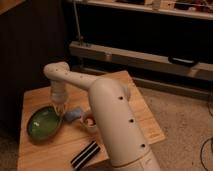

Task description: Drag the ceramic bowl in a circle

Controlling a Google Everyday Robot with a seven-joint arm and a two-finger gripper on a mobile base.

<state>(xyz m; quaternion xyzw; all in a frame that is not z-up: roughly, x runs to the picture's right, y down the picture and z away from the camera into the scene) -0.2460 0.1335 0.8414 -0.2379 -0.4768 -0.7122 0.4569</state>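
- Gripper (59, 106) is down at the far-right rim of the ceramic bowl (43, 123), which sits on the left side of the wooden counter (37, 150).
- Whether it is open or clamped on the rim cannot be told.
- The bowl's centre lies left of the gripper, toward the camera; a blue object (73, 115) sits just beside it on the right.

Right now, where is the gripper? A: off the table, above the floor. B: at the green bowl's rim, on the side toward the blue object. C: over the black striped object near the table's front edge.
B: the gripper sits at the rim of the ceramic bowl, on its side nearest the blue object.
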